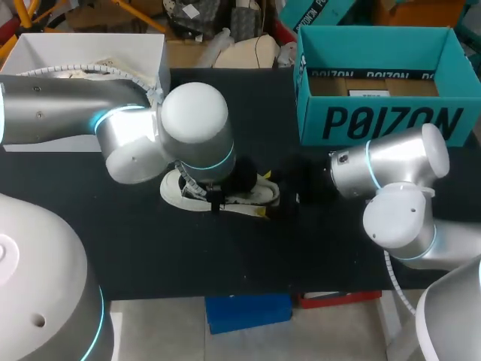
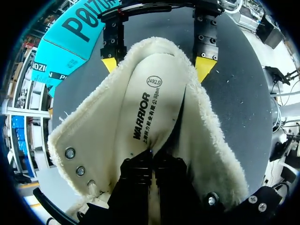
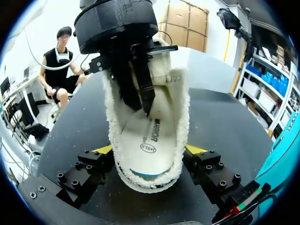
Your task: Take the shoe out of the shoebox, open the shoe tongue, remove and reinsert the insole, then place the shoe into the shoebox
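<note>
shoe [image 1: 259, 194] mid-worktop [image 1: 150, 248], shoebox [image 1: 376, 120] at its 2 o'clock | right gripper [image 3: 149, 150] fingers clamp its fleecy end, steadying it | left gripper [image 2: 152, 164] fingers together, apparently pinching insole [image 2: 150, 108] for lifting

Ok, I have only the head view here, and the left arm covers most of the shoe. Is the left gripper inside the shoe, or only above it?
Observer: Inside. In the left wrist view the left gripper reaches into the open shoe and looks shut on the middle of the insole.
Operator: And the right gripper, does it hold something? I see only a dark shape there.
Observer: Yes. In the right wrist view the right gripper has the shoe between its yellow tips, one against each fleece side.
</note>
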You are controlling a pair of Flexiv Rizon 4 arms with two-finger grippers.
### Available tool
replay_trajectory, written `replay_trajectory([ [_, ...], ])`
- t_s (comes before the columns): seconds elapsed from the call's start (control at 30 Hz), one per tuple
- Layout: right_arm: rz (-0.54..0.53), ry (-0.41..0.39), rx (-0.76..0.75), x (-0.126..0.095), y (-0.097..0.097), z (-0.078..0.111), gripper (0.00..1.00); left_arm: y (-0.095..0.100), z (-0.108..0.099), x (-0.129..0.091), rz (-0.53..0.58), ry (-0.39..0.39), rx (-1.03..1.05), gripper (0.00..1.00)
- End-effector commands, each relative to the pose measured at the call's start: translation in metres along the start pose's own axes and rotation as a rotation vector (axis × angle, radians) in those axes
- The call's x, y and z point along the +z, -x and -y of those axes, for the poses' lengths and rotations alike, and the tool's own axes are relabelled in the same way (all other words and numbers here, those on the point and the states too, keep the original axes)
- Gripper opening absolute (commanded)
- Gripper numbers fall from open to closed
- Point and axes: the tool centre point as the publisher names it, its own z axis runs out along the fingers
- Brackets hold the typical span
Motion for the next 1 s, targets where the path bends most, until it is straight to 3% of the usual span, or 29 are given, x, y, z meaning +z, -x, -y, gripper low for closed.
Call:
replay_trajectory([
  [0.03, 0.0, -0.002, 0.001, -0.004, -0.002, 0.004, 0.0, 0.012, -0.019, 0.048, -0.092, -0.096, -0.001, 0.0],
  [0.33, 0.0, -0.002, 0.001, -0.004, -0.002, 0.004, 0.0, 0.011, -0.019, 0.029, -0.172, -0.204, -0.021, 0.0],
  [1.0, 0.0, -0.002, 0.001, -0.004, -0.002, 0.004, 0.0, 0.012, -0.006, -0.021, -0.208, -0.293, 0.059, 0.0],
])
